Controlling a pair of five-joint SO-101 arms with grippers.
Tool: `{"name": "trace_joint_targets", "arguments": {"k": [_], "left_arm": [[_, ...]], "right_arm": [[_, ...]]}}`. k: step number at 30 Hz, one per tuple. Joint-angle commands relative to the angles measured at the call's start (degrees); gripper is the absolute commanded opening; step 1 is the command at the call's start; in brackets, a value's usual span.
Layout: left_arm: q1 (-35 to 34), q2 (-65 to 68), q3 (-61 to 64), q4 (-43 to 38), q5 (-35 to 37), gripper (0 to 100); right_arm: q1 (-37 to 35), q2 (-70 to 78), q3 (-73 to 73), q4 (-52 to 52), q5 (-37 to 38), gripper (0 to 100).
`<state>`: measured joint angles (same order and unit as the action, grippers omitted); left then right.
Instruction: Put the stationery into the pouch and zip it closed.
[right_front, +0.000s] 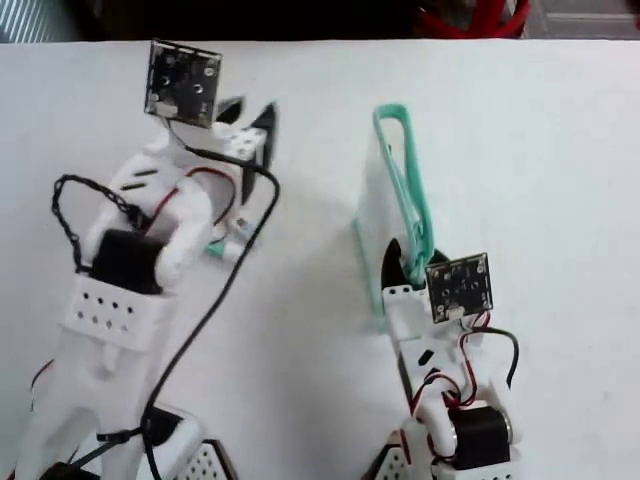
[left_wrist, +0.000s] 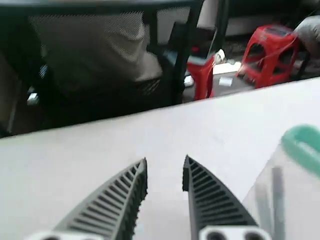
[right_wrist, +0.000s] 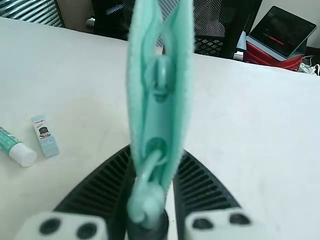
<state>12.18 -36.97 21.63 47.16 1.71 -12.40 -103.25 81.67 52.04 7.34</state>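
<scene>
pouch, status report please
Left gripper open over table. Right gripper shut on pouch edge. Tube and eraser outside, on table.

The table (right_front: 560, 200) is bare from the pouch (right_front: 385, 215) out to its right edge and along its far edge, so there is wide passage there. The pouch stands upright mid-table like a wall, and the right gripper (right_front: 408, 262) is clamped on its near end. An open lane runs between the pouch and the left arm (right_front: 150, 230), narrowed by a sagging black cable (right_front: 225, 285). Beside that arm lie a tube (right_wrist: 15, 149) and what seems to be an eraser (right_wrist: 45, 136).
</scene>
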Motion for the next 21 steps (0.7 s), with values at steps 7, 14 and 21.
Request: {"name": "trace_joint_targets", "arguments": {"k": [7,14,21], "left_arm": [[-11.6,-2.1,8.2,12.0,9.1,13],[-9.5,-2.0,18.3,4.2,16.0,18],[-9.5,-0.9,22.0,0.5,15.9,17]], "right_arm": [[0.0,0.1,0.5,0.5,0.8,1.9],[0.0,0.1,0.8,0.6,0.8,1.9],[0.0,0.1,0.8,0.6,0.8,1.9]]}}
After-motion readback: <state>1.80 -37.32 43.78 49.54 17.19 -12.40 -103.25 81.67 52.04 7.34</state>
